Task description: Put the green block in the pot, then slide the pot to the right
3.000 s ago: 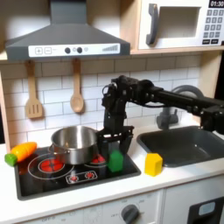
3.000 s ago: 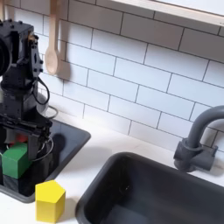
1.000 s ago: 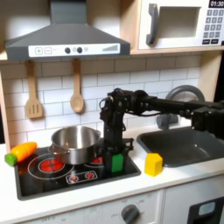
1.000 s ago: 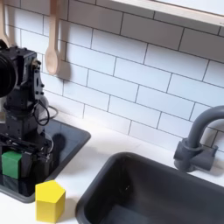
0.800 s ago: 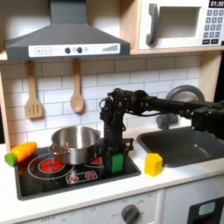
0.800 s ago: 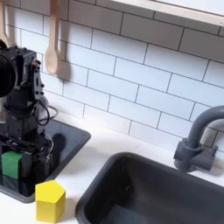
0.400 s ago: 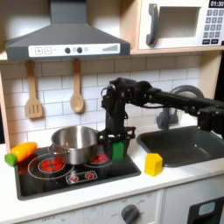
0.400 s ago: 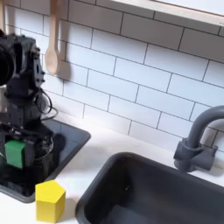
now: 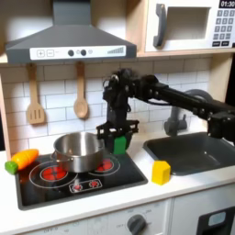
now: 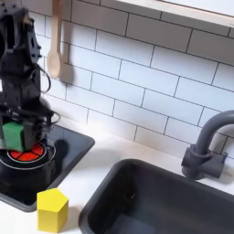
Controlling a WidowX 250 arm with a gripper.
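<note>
Claw point(image 9: 117, 144) clamped on block point(image 10: 13, 136) by opposite flat faces; likely light, rigid, slick, near pot point(image 9: 79, 150).

The green block point(image 9: 119, 143) is a bright, plain green in both exterior views point(image 10: 13, 135), set against the black gripper point(image 9: 117, 139) and black arm point(image 9: 174, 95). The pot point(image 9: 77, 150) is shiny silver. The stove top point(image 9: 73, 179) is black with red burner rings. A yellow block point(image 9: 162, 172) sits on the white counter point(image 9: 197, 184); it is the same plain yellow in the second exterior view point(image 10: 51, 209). The toy carrot point(image 9: 22, 160) is orange with a green end. The wall tiles point(image 10: 155, 87) are white with grey grout lines. The sink point(image 10: 164, 201) and faucet point(image 10: 205, 146) are dark grey. The hanging spoon point(image 9: 81, 101) and spatula point(image 9: 35, 106) are light wood brown.
</note>
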